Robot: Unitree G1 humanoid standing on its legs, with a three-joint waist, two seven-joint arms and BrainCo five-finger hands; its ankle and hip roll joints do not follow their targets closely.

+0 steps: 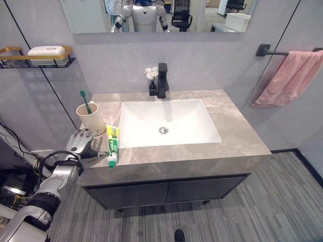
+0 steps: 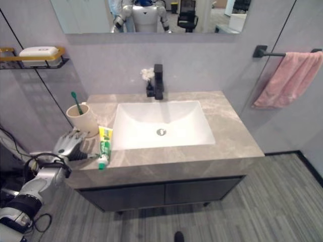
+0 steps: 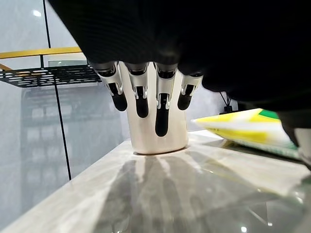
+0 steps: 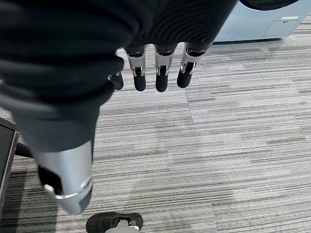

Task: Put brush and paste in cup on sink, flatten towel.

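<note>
A grey stone counter [image 1: 237, 136] holds a white sink [image 1: 166, 121] with a black tap [image 1: 162, 80] behind it. At the counter's left end stands a cream cup [image 1: 90, 117] with a green toothbrush [image 1: 85, 101] already upright inside it. Just beside the cup, between it and the sink, a yellow and green toothpaste tube [image 1: 112, 143] lies flat on the counter, its green cap toward the front edge. The robot's left hand [image 1: 82, 143] sits low over the counter next to the tube and in front of the cup, fingers [image 3: 163, 104] straight and relaxed, holding nothing. The right hand [image 4: 155, 68] hangs over the striped floor, fingers straight, also empty. A pink towel [image 1: 290, 75] hangs bunched and slanted on a black rail [image 1: 275, 51] on the wall to the right.

The brush looks done, so the paste step seems to be in hand. The next move likely calls for the left hand to close around the tube, lift it and stand it in the cup without tipping the cup. The towel is not yet flattened
</note>
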